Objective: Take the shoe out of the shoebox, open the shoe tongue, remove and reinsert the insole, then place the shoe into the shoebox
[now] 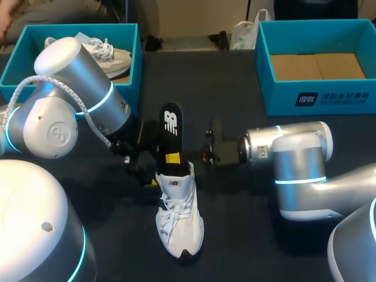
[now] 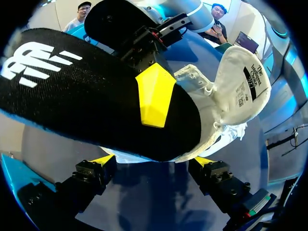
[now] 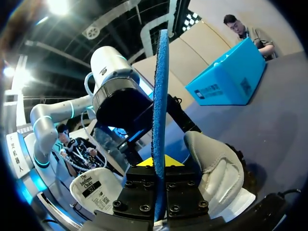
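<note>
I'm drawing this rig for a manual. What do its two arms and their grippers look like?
Both the left arm and right arm are rounded tubes in silver and white, with glowing cyan rings at the joints. A speckled white braided cable loops along the left arm. The left gripper and right gripper are black and blocky, their fingers yellow-tipped.

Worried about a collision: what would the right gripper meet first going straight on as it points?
Likely the left arm's wrist, straight ahead past the insole the right gripper holds; depth is unclear.
</note>
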